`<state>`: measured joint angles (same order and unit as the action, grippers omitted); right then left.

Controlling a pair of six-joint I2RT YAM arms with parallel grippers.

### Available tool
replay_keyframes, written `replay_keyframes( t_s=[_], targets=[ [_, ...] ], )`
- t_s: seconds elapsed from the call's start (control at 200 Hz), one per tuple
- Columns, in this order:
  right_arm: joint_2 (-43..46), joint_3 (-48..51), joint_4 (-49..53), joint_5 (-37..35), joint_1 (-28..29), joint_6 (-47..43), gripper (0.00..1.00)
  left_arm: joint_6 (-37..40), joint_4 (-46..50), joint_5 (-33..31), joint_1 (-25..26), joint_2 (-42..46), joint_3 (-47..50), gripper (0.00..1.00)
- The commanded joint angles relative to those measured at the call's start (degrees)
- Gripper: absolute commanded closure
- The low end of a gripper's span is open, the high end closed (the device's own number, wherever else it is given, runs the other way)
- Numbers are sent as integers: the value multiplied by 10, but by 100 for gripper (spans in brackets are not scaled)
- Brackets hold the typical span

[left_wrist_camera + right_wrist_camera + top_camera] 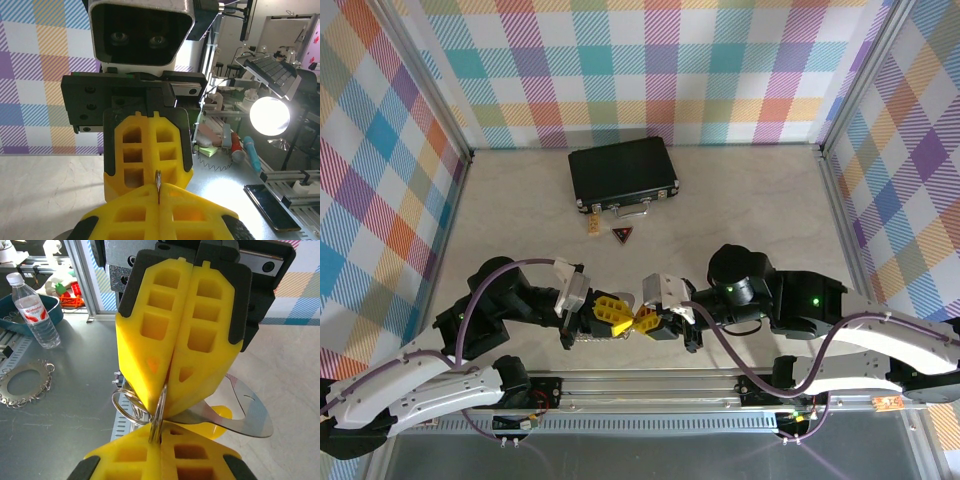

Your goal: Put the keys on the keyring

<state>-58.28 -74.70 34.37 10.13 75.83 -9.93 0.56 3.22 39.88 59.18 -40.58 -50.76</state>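
Two grippers meet tip to tip just inside the near edge of the table. The left gripper and right gripper each have their yellow fingers pressed together. Each pair nips the same thin metal edge, judged to be the keyring.

From the pinch, the ring's wire coils bulge toward the near side. The key, a silver blade over a yellow head, lies opposite, its long axis running from the fingertips toward the far side. Ring and key thus flank the closed fingers, both on the left arm's side. Whether the key is threaded cannot be told. The coming move likely turns on bringing the key's head round to the coil's split.

Farther off lie a small yellowish item, possibly another key, and a dark triangular tag. Both sit just in front of the black case, well apart from the grippers.
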Motion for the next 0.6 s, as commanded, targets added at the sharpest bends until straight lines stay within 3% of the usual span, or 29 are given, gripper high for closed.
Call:
replay_keyframes(
  t_s=[0.0, 0.12, 0.235, 0.38, 0.595],
  targets=[
    [10, 9, -70, -29, -1, -5, 100, -10, -34, 32, 2, -7, -8, 100],
    [23, 17, -83, -34, -1, -4, 99, -1, -20, 15, 3, -4, -10, 100],
    [38, 28, -94, -43, -1, -2, 82, 4, -22, -24, 2, 10, -3, 100],
    [60, 52, -111, -56, -1, 5, 67, 9, -29, -67, 2, 28, 9, 100],
    [79, 80, -142, -62, -1, 7, 65, 6, -47, -87, 3, 33, 24, 100]
  ],
)
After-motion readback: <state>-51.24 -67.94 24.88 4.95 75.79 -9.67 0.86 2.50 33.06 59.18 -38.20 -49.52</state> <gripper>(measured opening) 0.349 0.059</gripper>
